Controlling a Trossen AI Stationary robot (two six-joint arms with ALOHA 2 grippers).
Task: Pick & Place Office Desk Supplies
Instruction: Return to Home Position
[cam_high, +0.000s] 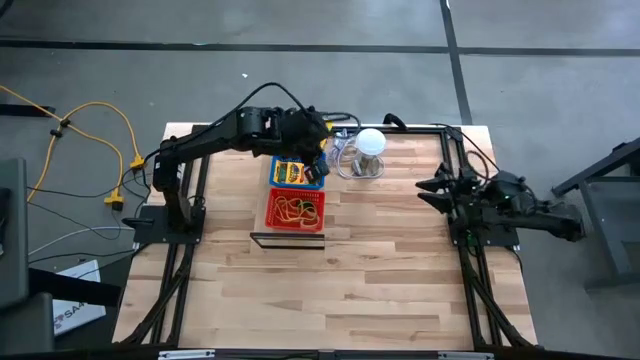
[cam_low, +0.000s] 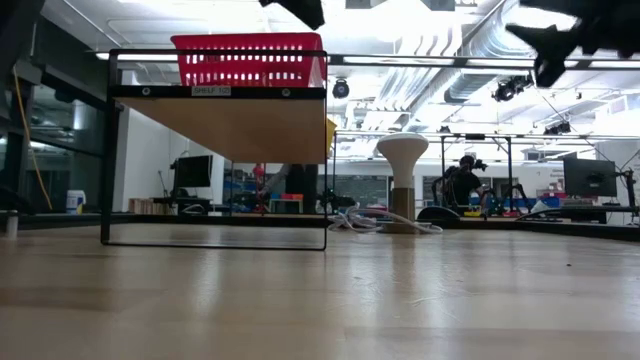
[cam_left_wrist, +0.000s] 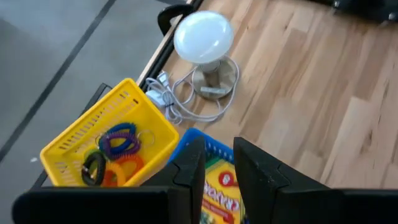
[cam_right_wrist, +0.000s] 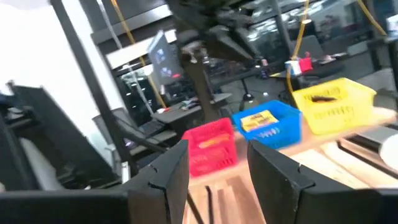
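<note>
The left arm reached from its base at the left toward the far middle, with the left gripper (cam_high: 318, 158) angled downward and its fingers (cam_left_wrist: 189, 171) slightly parted. The right arm sat folded at the right side, with the right gripper (cam_high: 430, 187) facing left and its fingers (cam_right_wrist: 165, 171) apart.

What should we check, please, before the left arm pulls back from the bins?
1. Red bin sits on the shelf: ok.
2. Blue bin and yellow bin stand in line with it: ok.
3. Left gripper: fingers slightly open, nothing held: ok.
4. Left gripper high enough above the blue bin's rim: cannot tell.
5. Right gripper at the table's right side, apart from the bins: ok.
</note>
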